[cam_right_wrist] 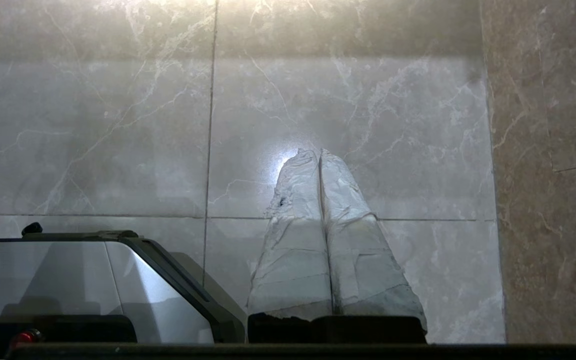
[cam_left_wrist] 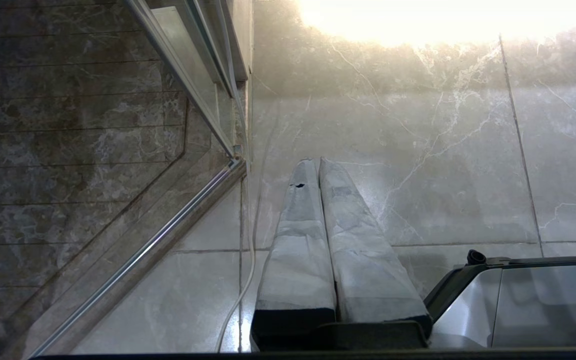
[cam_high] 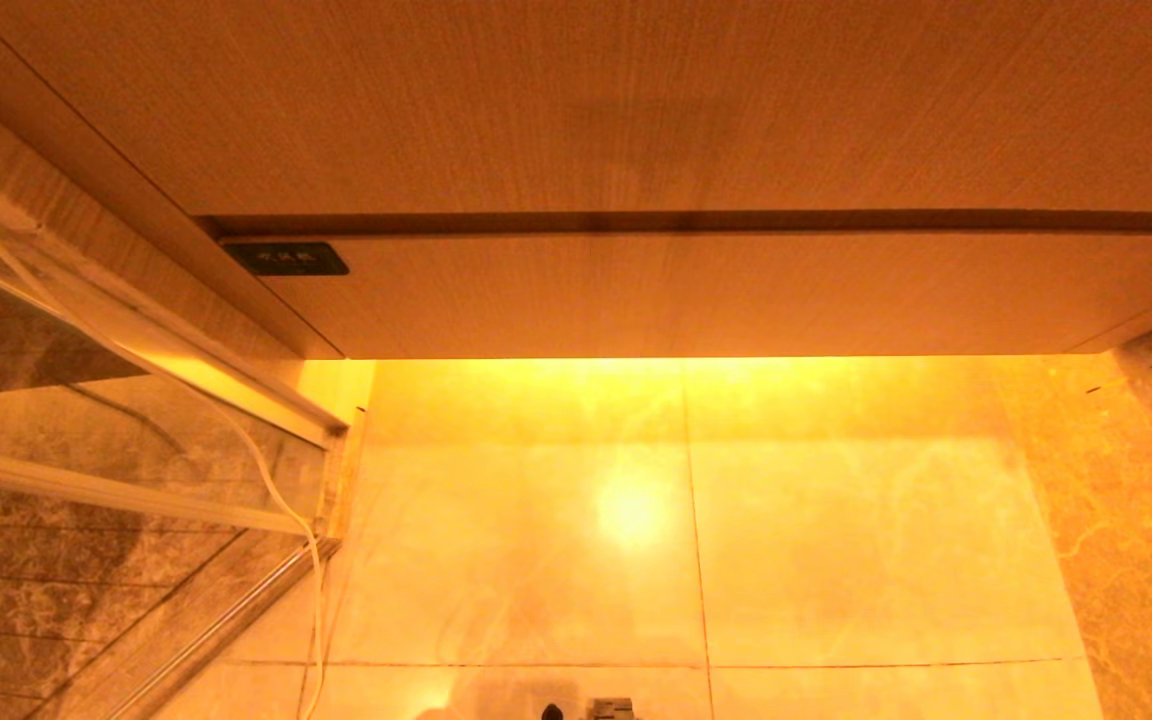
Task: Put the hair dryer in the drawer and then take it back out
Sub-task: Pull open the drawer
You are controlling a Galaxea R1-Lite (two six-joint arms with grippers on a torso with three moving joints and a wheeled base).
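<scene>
While parked above the marble floor (cam_left_wrist: 458,165) below the closed drawer (cam_high: 696,295): left gripper (cam_left_wrist: 318,161) fingers together, right gripper (cam_right_wrist: 319,151) fingers together, both empty.

The head view looks from low down, forward and steeply down at the closed drawer (cam_high: 696,295) front close ahead, with the marble floor (cam_high: 836,540) beneath it. Both wrist views look along their own fingers, down at that same floor from near above it. The left wrist view takes in the glass partition (cam_left_wrist: 188,85) that edges the head view's left; the right wrist view takes in what seems to be the darker stone wall (cam_right_wrist: 548,175) on the right. Each wrist view catches the robot's base (cam_left_wrist: 518,300).
</scene>
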